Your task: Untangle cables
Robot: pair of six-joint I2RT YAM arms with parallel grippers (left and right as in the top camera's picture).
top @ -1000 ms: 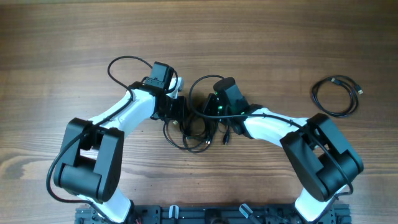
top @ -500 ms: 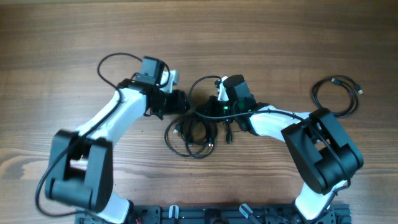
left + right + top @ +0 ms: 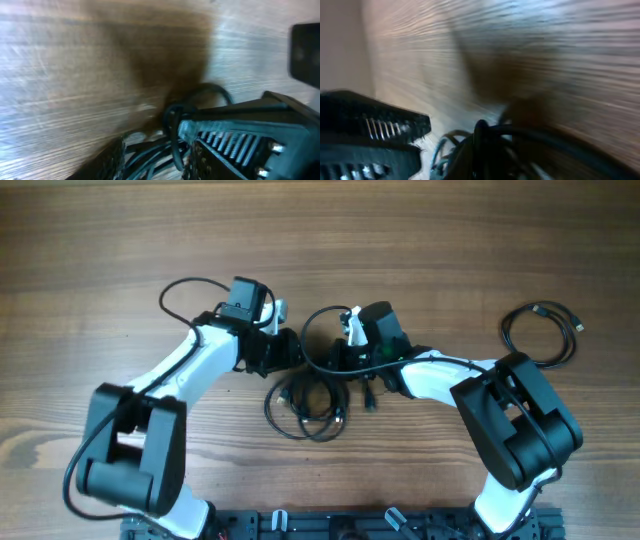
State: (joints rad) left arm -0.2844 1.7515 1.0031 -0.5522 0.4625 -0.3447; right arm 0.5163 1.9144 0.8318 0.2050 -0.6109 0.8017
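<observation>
The left pincer (image 3: pixel 287 350) stands part open around strands; the right pincer (image 3: pixel 345 345) is closed tight, grip unclear. Just below them, the tangled cables (image 3: pixel 308 402) have spread slightly wider than a second ago, yet remain knotted. Count: two pincers, one tangle, one separate coiled cable (image 3: pixel 540 335) far right on the desk (image 3: pixel 450 240).

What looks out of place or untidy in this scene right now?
The black cables at the centre lie in a knotted heap, with loops crossing over each other. A separate cable lies apart at the right in a loose, tidy coil. Nothing looks damaged or spilled.
</observation>
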